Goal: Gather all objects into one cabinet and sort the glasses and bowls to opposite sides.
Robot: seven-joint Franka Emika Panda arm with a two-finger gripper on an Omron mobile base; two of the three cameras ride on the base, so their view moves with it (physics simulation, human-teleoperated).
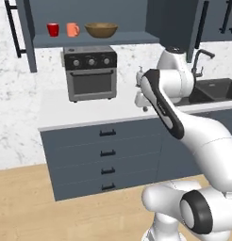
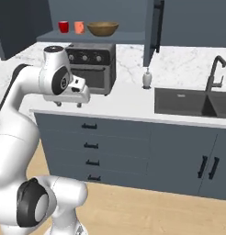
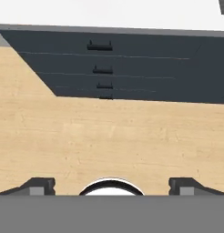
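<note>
The slate-blue wall cabinet stands open, its door with the black bar handle swung out. On its shelf, from left to right, stand one red mug, an orange mug and the wide wooden bowl. A second red mug is out of view. My gripper hangs in front of the counter edge, well below the shelf, pointing down at the floor. It is open, with nothing between the fingers.
A dark toaster oven sits on the white counter under the shelf. A white soap bottle, sink and faucet lie to the right. Grey drawers sit below, above a wooden floor.
</note>
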